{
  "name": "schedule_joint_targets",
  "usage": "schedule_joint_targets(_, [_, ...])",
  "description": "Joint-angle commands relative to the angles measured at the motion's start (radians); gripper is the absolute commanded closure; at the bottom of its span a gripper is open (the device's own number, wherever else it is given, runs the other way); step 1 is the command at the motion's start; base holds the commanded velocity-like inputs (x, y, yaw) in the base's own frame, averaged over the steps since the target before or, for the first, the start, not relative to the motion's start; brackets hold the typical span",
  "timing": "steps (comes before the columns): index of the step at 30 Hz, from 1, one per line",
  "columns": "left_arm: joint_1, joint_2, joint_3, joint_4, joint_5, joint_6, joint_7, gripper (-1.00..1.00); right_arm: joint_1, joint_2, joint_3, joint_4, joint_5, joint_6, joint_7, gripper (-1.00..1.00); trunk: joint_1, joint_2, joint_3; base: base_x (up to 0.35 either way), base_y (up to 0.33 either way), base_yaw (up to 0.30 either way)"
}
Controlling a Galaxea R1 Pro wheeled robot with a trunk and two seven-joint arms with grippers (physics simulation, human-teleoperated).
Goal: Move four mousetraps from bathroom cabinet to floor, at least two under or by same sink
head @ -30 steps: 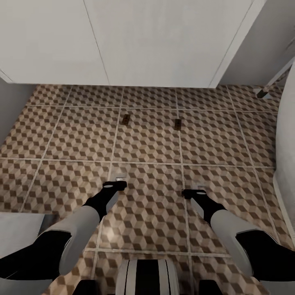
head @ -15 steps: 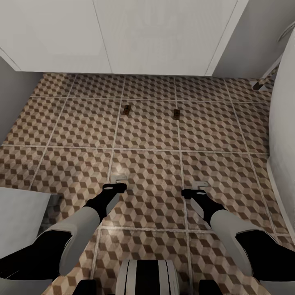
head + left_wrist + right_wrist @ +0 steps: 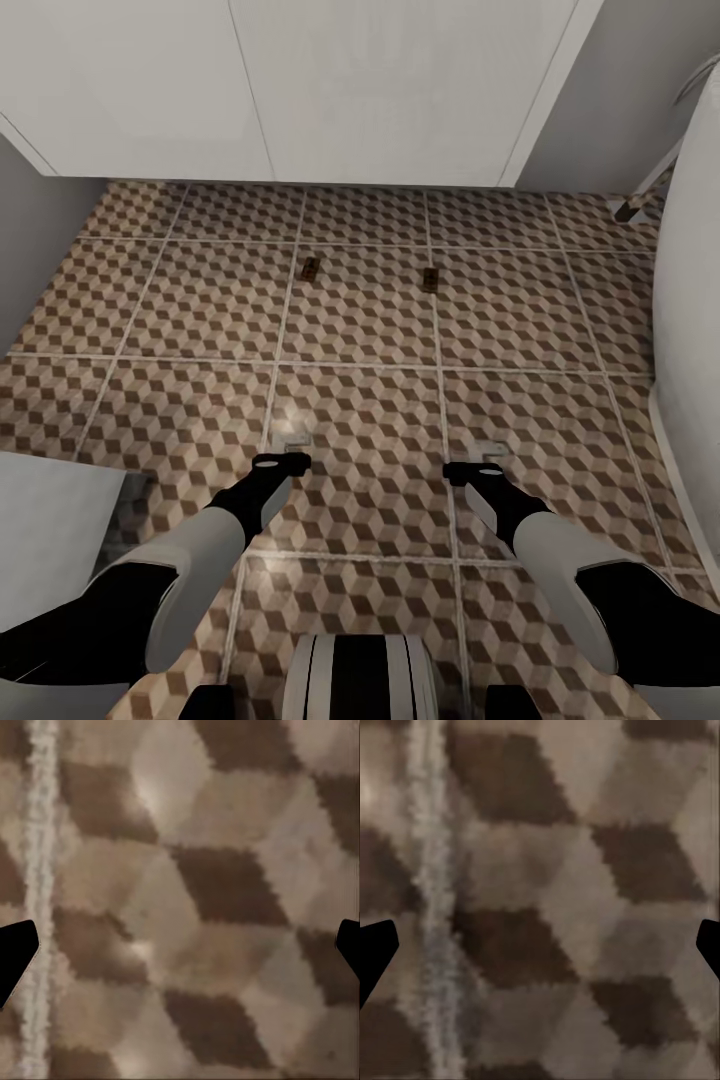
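Head camera looks steeply down over the bathroom floor [image 3: 360,330] — both wrist cameras face those tiles close-up.

Black-and-white arms, black claws, white striped trunk [image 3: 360,675].

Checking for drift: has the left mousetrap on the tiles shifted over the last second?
No. The left mousetrap keeps its place beside the same grout line on the bathroom floor; only the camera shifted.

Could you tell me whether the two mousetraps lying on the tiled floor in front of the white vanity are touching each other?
Apart. The head view shows the left mousetrap and the right mousetrap separated by a plain stretch of patterned bathroom floor.
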Motion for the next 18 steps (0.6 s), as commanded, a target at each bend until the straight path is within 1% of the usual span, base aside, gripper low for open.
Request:
schedule_joint_targets(1, [0.000, 0.000, -0.006, 0.000, 0.005, 0.006, 0.005, -1.00, 0.000, 0.000, 0.009, -0.002, -0.009, 0.006, -0.006, -1.00, -0.001, 0.000, 0.003, -0.003, 0.000, 0.000])
schedule_joint_targets(18, [0.000, 0.002, -0.006, 0.007, 0.004, 0.005, 0.005, -1.00, -0.001, -0.002, 0.009, -0.002, -0.009, 0.006, -0.005, -1.00, -0.008, 0.004, 0.069, -0.001, 0.000, 0.000])
